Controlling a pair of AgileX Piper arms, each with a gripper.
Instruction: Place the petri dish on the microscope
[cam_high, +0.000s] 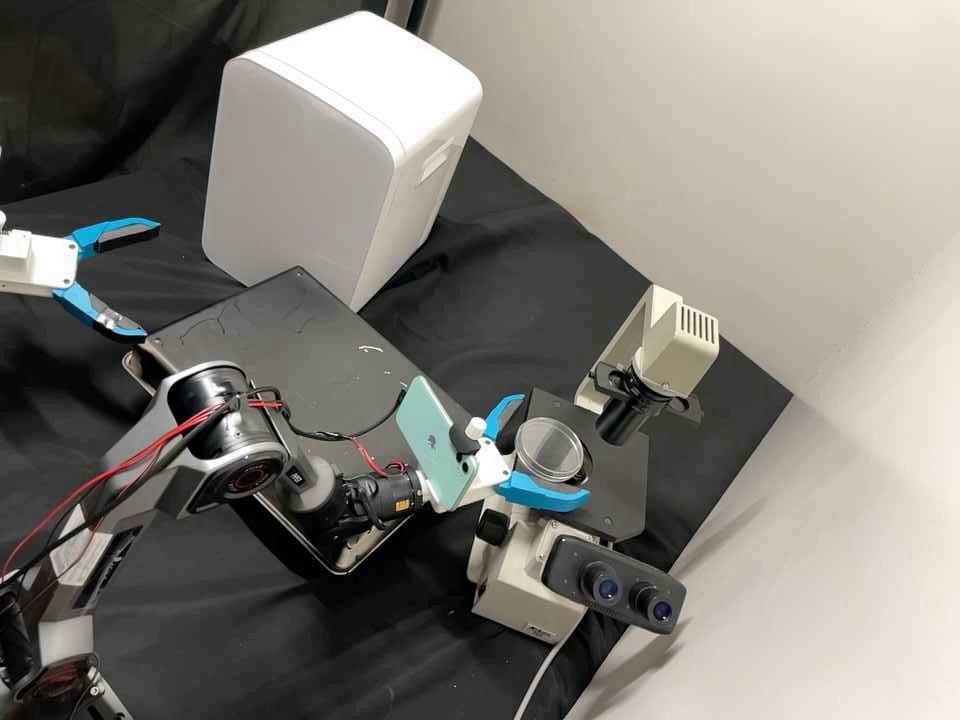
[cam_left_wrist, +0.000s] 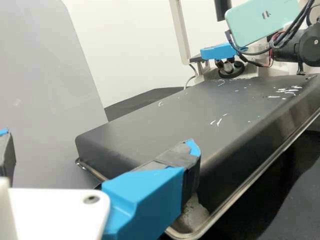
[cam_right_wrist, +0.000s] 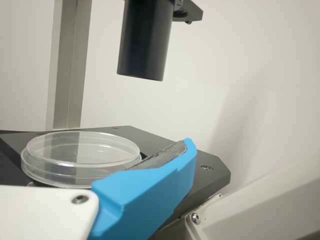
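Right arm, foreground: base cut off by the frame edge. Right end effector: jaws apart, flanking petri dish; contact with its rim indiscernible. Dish: clear, round, shallow, flat on black stage of microscope, beneath dark tube. Left end effector: jaws apart, holding nothing, near tray corner over the tabletop.

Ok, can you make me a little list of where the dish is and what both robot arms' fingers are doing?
Petri dish: flat on the microscope stage, under the black tube.
Right fingers: open, one on each side of the dish.
Left fingers: open, beside the black tray corner.
White box: behind the tray.
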